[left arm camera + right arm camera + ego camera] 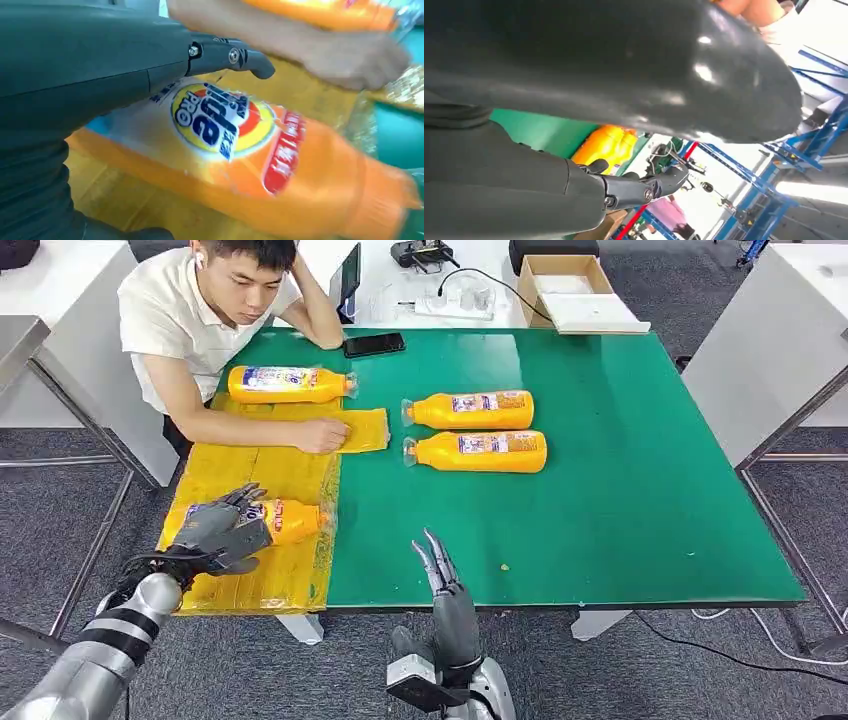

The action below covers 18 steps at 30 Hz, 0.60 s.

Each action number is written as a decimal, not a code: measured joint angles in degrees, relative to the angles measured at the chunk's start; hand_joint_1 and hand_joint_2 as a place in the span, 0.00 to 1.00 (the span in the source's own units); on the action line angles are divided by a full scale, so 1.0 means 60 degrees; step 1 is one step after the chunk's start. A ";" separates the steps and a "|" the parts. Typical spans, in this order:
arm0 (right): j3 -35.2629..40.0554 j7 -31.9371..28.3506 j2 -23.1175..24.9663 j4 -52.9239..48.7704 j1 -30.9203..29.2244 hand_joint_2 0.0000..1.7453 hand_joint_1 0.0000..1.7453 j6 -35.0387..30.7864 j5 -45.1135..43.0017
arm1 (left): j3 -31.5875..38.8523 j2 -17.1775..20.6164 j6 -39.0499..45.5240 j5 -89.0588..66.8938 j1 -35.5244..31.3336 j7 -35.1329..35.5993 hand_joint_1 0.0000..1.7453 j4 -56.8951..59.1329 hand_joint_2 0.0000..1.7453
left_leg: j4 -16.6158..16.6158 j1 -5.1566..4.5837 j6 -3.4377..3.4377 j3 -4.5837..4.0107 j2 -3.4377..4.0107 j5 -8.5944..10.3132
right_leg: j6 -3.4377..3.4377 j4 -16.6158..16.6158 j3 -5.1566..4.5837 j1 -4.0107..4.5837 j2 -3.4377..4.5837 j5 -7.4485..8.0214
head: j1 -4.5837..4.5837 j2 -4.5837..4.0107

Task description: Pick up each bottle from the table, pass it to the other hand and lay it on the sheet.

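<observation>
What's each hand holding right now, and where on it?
Left hand grips a bottle around its labelled body, base end, over the sheet. Right hand holds nothing, fingers straight.

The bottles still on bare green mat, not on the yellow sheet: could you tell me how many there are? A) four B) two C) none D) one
B: two bottles lie side by side on the green mat, while another is on the sheet and the left hand holds one over it.
</observation>
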 measured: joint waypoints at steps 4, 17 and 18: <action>-0.0007 -0.0047 0.0000 0.0182 -0.0002 0.00 0.00 -0.0029 -0.0080 | 0.0175 -0.0128 0.0480 0.1805 0.0846 -0.1119 0.00 -0.1196 1.00 | 0.0000 -0.0002 0.0001 -0.0005 0.0000 -0.0001 | 0.0000 -0.0003 -0.0003 -0.0002 0.0000 -0.0001 | 0.0000 0.0000; -0.0011 -0.0073 0.0018 0.0510 -0.0020 0.00 0.00 -0.0047 -0.0168 | 0.0750 -0.0506 0.0455 0.2950 0.2110 -0.1653 0.00 -0.3522 1.00 | 0.0000 0.0001 -0.0002 -0.0008 -0.0001 -0.0001 | -0.0002 -0.0002 -0.0009 0.0001 0.0000 -0.0002 | 0.0000 0.0000; -0.0011 -0.0073 0.0018 0.0521 -0.0025 0.00 0.00 -0.0047 -0.0168 | 0.0758 -0.0510 0.0455 0.2950 0.2121 -0.1653 0.00 -0.3548 1.00 | 0.0000 0.0001 -0.0002 -0.0007 -0.0001 -0.0001 | -0.0002 -0.0001 -0.0009 0.0001 0.0000 -0.0002 | 0.0000 0.0000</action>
